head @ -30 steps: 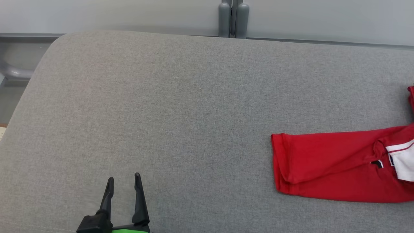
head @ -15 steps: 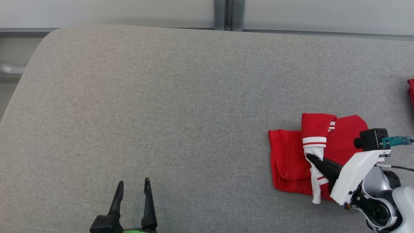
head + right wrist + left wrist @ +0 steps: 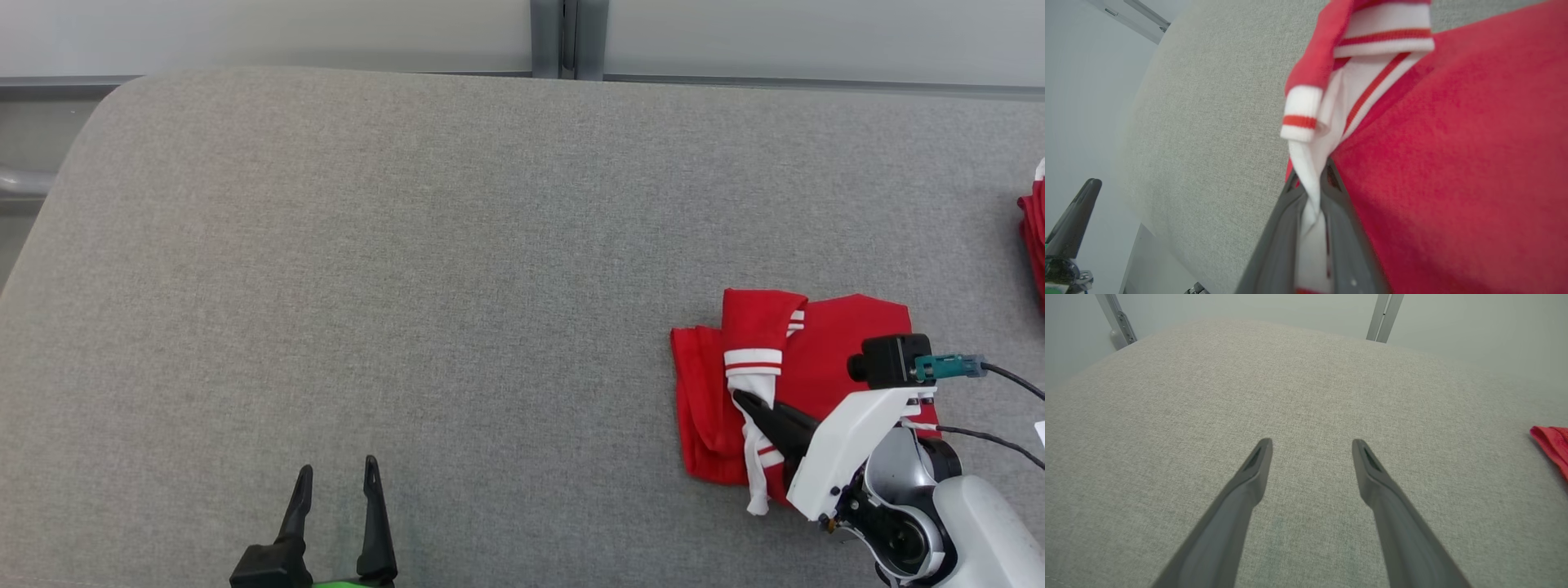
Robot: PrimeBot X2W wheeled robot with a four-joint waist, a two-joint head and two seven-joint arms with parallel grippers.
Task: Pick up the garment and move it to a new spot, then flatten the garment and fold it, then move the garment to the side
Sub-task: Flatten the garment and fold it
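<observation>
Farther left: striped cuff (image 3: 751, 363) atop red garment (image 3: 837, 343)

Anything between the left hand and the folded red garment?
Nothing. Bare grey padding runs from the left hand to the red garment, plain in the head view.

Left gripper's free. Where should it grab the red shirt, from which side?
Likely the shirt by its left edge, near the front corner, approaching low from the left. That folded edge lies flat, faces the open left gripper, and is clear; the right gripper is shut on the white trim beside it.
</observation>
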